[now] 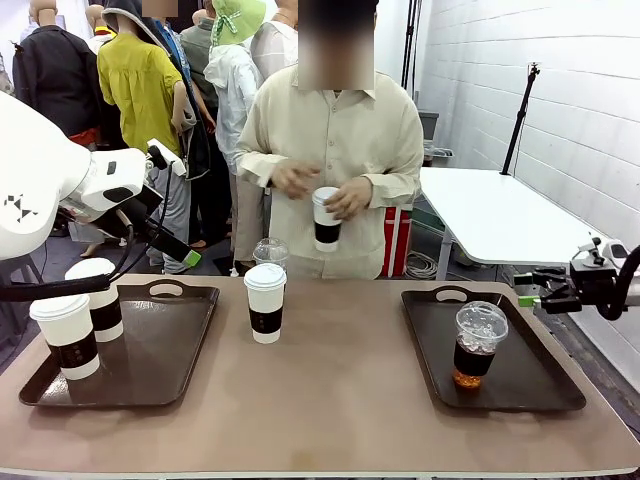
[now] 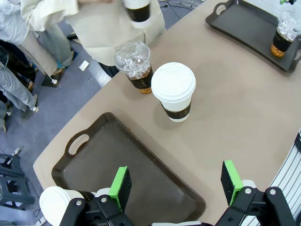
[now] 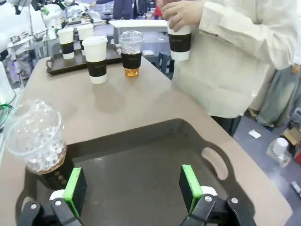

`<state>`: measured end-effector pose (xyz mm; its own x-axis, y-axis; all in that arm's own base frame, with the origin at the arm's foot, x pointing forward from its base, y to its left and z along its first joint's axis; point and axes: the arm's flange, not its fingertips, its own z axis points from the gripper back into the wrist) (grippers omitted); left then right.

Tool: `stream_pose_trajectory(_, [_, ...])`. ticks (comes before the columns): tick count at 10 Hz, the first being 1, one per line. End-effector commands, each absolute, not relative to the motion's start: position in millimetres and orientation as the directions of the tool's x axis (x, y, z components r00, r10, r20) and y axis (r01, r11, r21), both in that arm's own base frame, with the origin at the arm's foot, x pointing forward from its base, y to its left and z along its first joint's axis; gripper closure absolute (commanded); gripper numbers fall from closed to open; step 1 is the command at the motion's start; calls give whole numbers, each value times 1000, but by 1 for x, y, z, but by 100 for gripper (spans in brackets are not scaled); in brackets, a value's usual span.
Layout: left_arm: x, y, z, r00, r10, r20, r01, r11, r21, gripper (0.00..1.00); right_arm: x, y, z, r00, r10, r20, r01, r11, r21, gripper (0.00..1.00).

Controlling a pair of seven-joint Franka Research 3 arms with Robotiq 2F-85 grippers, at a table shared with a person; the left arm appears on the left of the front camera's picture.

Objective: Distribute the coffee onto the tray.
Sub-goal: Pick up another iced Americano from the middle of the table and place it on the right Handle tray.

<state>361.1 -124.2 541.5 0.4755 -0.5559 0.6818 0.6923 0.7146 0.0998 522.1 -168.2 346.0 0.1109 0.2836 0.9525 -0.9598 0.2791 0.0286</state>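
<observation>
Two white lidded cups of coffee (image 1: 75, 335) (image 1: 97, 298) stand on the left tray (image 1: 165, 350). A third white cup (image 1: 265, 302) (image 2: 173, 92) (image 3: 96, 59) stands on the bare table, with a clear dome-lidded iced cup (image 1: 270, 253) (image 2: 134, 66) (image 3: 131, 54) just behind it. The person holds another white cup (image 1: 326, 218) (image 3: 179, 42) in one hand above the far edge. On the right tray (image 1: 500, 385) (image 3: 141, 160) stands an iced cup (image 1: 478, 343) (image 3: 37, 141). My left gripper (image 1: 188, 215) (image 2: 176, 181) hovers open over the left tray. My right gripper (image 1: 522, 288) (image 3: 132, 189) is open over the right tray.
The person stands at the far side of the table, both hands at chest height. A white table (image 1: 495, 215) stands at the back right. Bare brown tabletop (image 1: 340, 400) lies between the two trays.
</observation>
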Motion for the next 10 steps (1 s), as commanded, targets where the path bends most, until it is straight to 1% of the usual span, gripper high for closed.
stream_pose_trajectory(1, [361, -124, 541, 478, -557, 679, 694, 713, 96, 0, 540, -158, 357, 126, 351, 928, -977, 204, 56, 0])
stream_pose_trajectory(4, [361, -124, 541, 478, -557, 679, 694, 713, 96, 0, 563, -120, 369, 91, 408, 908, -993, 108, 50, 0])
stream_pose_trajectory(7, [361, -124, 541, 478, -557, 679, 694, 713, 96, 0, 574, -94, 365, 40, 372, 927, -995, 98, 4, 0])
stream_pose_trajectory(10, [361, -124, 541, 478, -557, 679, 694, 713, 96, 0, 595, -73, 358, 35, 332, 943, -994, 112, -3, 0])
